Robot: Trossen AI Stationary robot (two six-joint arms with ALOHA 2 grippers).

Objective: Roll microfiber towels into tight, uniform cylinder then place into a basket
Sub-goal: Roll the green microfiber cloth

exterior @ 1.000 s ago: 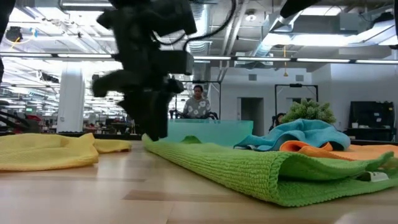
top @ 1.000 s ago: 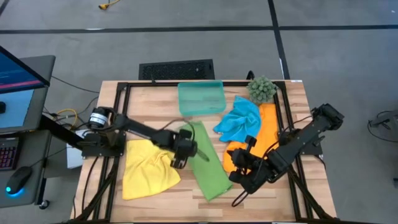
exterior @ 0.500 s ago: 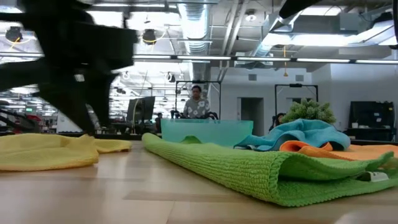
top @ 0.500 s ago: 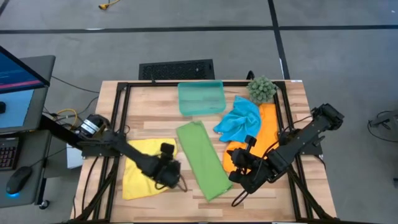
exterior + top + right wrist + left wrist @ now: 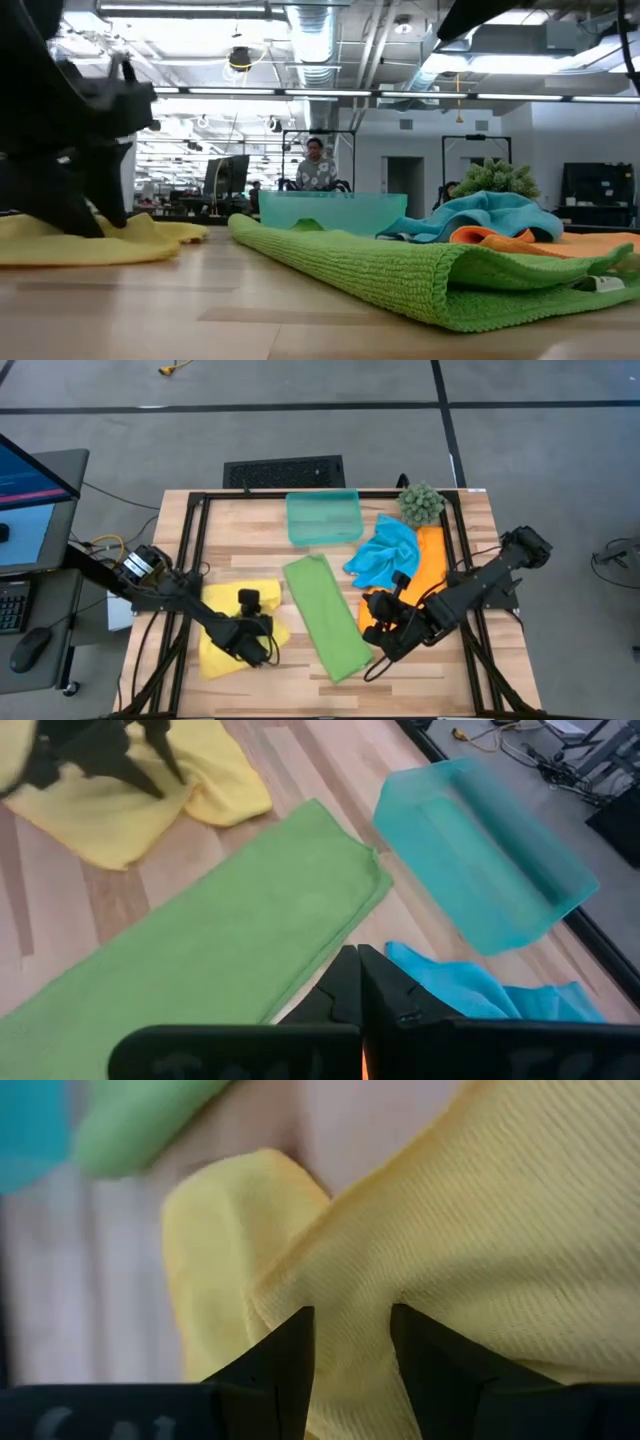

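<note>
The yellow towel point(image 5: 272, 628) lies rumpled at the table's near left. My left gripper point(image 5: 256, 650) stands open, slanting down right at it point(image 5: 350, 1330), with a raised fold point(image 5: 300, 1250) just ahead of the fingertips. The green towel point(image 5: 325, 615) lies flat as a long strip in the middle. The blue towel point(image 5: 385, 555) is heaped on the orange towel point(image 5: 432, 560) at the right. The teal basket point(image 5: 323, 517) stands at the far edge. My right gripper point(image 5: 378, 645) hangs shut and holds nothing point(image 5: 358, 982), above the orange towel's near end. My left gripper comes at the yellow towel slanting down from the table's left. Its open fingertips point(image 5: 90, 215) stand at the cloth's surface near the towel's near right part. I cannot tell whether they touch it.
A spiky green plant ball point(image 5: 421, 503) sits at the far right corner. A black frame point(image 5: 200, 540) runs around the tabletop. Bare wood shows along the near edge point(image 5: 300, 695). Beyond the table, a person point(image 5: 317, 165) shows in the room.
My left gripper has swung from the green towel's far end toward the table's near left, and has sunk and tipped away from straight down until it stands over the yellow towel. Its finger gap looks unchanged. The green towel lies flat where it was.
</note>
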